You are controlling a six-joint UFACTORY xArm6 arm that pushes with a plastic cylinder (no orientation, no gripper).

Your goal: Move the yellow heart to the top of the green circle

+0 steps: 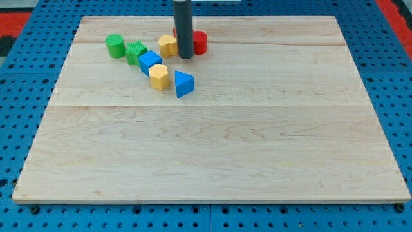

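The yellow heart (pixel 167 45) lies near the view's top, left of centre. The green circle (pixel 115 46) lies further left, at about the same height, with a green star (pixel 135 52) between the two. My tip (pixel 185 57) rests on the board just right of the yellow heart, touching it or nearly so. The dark rod rises from the tip out of the view's top.
A blue cube (pixel 150 62) lies below the green star. A yellow hexagon (pixel 159 76) and a blue triangle (pixel 184 84) lie below it. A red block (pixel 200 42) sits right of the rod, and another red piece (pixel 175 32) is partly hidden behind it.
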